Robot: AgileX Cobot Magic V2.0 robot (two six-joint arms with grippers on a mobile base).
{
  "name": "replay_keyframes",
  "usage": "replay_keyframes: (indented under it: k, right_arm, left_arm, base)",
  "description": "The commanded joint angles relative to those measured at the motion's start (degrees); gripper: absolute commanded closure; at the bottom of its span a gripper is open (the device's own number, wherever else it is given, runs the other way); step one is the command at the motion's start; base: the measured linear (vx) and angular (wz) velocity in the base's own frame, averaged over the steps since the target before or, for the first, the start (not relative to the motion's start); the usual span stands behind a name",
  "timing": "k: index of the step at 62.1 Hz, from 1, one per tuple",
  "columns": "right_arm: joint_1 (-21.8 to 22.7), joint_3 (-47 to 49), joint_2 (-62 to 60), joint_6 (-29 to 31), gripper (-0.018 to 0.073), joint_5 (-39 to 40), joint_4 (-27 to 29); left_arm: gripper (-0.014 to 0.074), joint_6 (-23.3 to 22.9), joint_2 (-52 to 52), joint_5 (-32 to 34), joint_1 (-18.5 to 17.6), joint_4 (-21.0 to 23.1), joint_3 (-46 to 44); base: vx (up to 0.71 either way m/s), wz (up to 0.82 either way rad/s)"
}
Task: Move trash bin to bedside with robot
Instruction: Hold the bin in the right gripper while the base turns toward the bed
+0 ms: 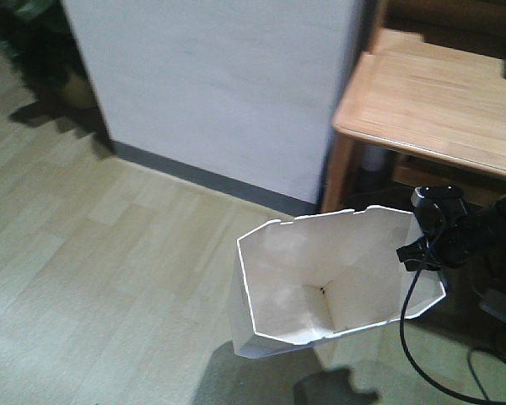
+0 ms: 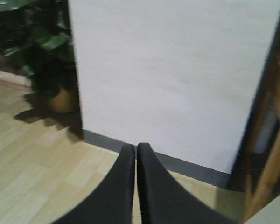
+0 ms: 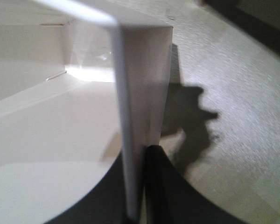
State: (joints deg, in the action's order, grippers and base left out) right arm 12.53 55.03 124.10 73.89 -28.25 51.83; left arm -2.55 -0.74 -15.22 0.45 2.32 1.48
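One trash bin: held up by the right gripper above pale wood floor, near the wooden surface.
Right fingers: clamped on the bin's side wall at the rim.
Left fingers: pressed together, holding nothing.

Floor: pale wood-effect planks, running diagonally in the front view. Standing on it: a white wall panel with a grey baseboard along its foot, a light wooden desk leg just right of the panel, and a brown plant pot beside its left edge. Black cables at lower right. Trash bin tilted, shadow beneath.
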Motion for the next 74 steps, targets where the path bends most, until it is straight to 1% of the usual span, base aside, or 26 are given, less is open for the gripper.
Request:
replay_keyframes:
  k: [1,34,74]
  right_arm:
    - [0.1,1.1,-4.2,-0.7,0.0564,-7.8,5.0]
    - [0.1,1.1,-4.2,-0.7,0.0564,-7.8,5.0]
    - [0.1,1.1,-4.2,-0.7,0.0564,-7.8,5.0]
  left_arm:
    - [0.0602,-0.3,-0.8,4.0,0.0,0.2,0.7]
    - [0.0602,-0.3,-0.8,4.0,0.0,0.2,0.7]
    - [0.0602,-0.3,-0.8,4.0,0.0,0.2,0.7]
  base:
    - [-0.05,0.67]
    - [0.03,0.61]
    - [0.13,0.59]
